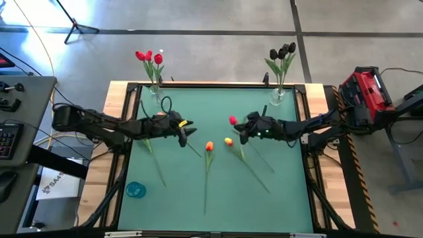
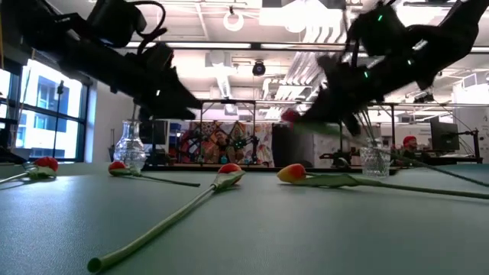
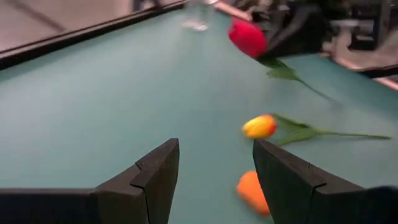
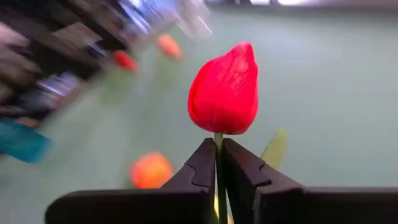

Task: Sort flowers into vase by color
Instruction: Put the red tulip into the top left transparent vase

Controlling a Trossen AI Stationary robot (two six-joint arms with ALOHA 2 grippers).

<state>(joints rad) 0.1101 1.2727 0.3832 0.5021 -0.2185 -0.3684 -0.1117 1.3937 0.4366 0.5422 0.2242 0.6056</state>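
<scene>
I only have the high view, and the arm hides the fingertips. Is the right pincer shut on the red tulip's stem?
Observer: Yes; the right wrist view shows the right pincer shut on the stem just under the red tulip head.
Operator: Is it off the table?
Observer: The low view shows its head hanging above the table, higher than the lying tulips.
Operator: And the other arm?
Observer: Its wrist view shows the left pincer open and empty, the yellow tulip ahead.

Light: ceiling lamps (image 2: 233,19) glaring, even, soft shadows | Blur: arms smearing in low view; wrist backgrounds blurring, red tulip (image 4: 224,91) staying sharp
</scene>
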